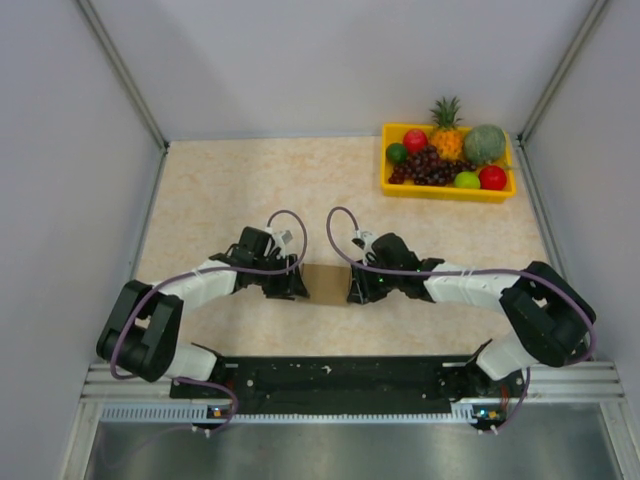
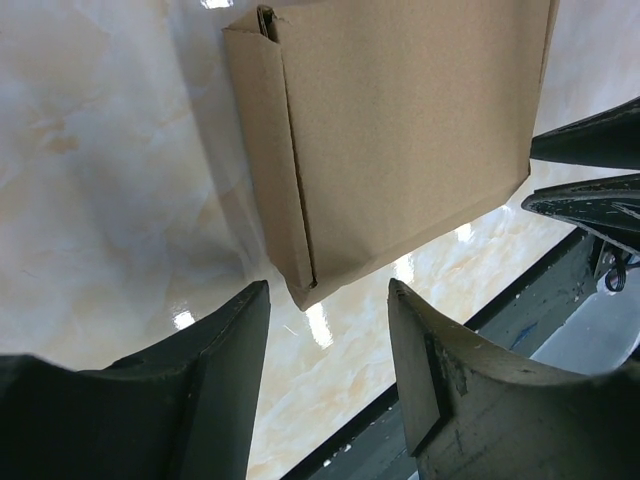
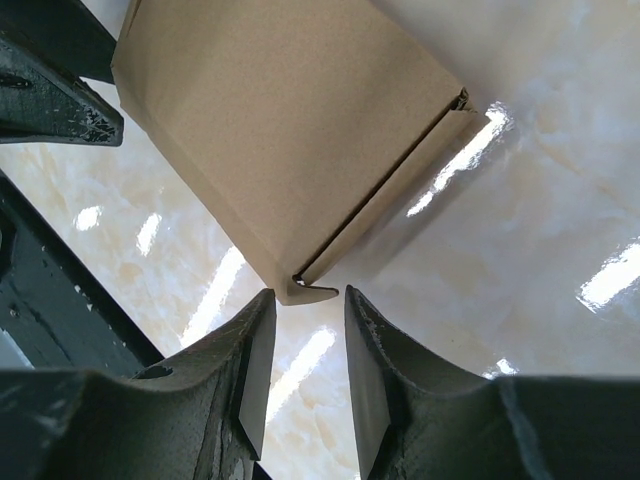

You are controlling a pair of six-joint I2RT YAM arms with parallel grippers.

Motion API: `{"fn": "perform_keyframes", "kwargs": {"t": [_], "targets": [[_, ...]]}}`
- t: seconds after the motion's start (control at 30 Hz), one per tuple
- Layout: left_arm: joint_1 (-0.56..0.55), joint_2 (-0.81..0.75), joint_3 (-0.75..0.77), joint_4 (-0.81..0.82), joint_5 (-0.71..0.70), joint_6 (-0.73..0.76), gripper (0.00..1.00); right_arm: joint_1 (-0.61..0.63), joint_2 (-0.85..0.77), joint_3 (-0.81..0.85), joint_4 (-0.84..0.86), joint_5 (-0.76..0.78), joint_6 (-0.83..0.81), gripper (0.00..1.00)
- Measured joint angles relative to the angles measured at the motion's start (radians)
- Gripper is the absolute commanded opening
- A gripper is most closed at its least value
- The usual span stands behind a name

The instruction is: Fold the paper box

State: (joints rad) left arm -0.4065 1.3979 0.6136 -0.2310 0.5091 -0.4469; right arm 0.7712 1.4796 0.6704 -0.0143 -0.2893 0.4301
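- Top external view: the paper box [image 1: 325, 283], plain brown cardboard, lies on the beige marbled table [image 1: 220, 200], in the middle and toward the near edge.
- The left gripper [image 1: 296, 285] is at the box's left end and the right gripper [image 1: 354, 287] at its right end. From up here I cannot tell whether either one touches the box.
- A yellow tray [image 1: 440, 191] of fruit stands in the far right corner, well apart from the box.
- Left wrist view: the box rests flat on the table, with a narrow folded flap running along one side.
- The left fingers [image 2: 220, 390] stand wide apart with nothing between them, and the box's near corner sits just ahead of the gap.
- The right gripper's dark fingertips show at the right edge of this view, just beside the box's far side.
- Right wrist view: the right fingers [image 3: 245, 380] are apart by a narrower gap (clearly less than on the left arm) and clamp nothing.
- The box's near corner points straight at the mouth of that gap.
- The left gripper's fingers show at upper left, beside the box's far corner.
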Motion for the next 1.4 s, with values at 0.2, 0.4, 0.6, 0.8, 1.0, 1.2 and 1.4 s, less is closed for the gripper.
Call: {"fn": "perform_keyframes", "kwargs": {"t": [0.2,0.4,0.6,0.8,1.0,1.2,1.4], "targets": [[0.0,0.003,0.0,0.016,0.013,-0.004,0.53,0.014,0.002,0.008,0.0,-0.002,0.001,0.27],[0.0,0.03,0.0,0.04,0.032,-0.009,0.52,0.018,0.01,0.017,0.003,-0.023,0.029,0.25],[0.005,0.034,0.0,0.048,0.031,-0.01,0.49,0.018,0.06,0.017,0.026,-0.078,0.087,0.22],[0.014,0.034,-0.002,0.057,0.013,-0.01,0.49,0.017,0.083,0.017,0.043,-0.134,0.152,0.2],[0.017,0.034,-0.003,0.069,0.001,-0.008,0.49,0.005,0.137,0.002,0.108,-0.288,0.24,0.21],[0.016,0.027,-0.004,0.078,0.01,-0.01,0.61,-0.016,0.166,-0.044,0.219,-0.391,0.326,0.32],[0.007,-0.072,-0.008,0.009,-0.021,-0.007,0.65,-0.075,0.15,-0.048,0.257,-0.383,0.332,0.4]]}}
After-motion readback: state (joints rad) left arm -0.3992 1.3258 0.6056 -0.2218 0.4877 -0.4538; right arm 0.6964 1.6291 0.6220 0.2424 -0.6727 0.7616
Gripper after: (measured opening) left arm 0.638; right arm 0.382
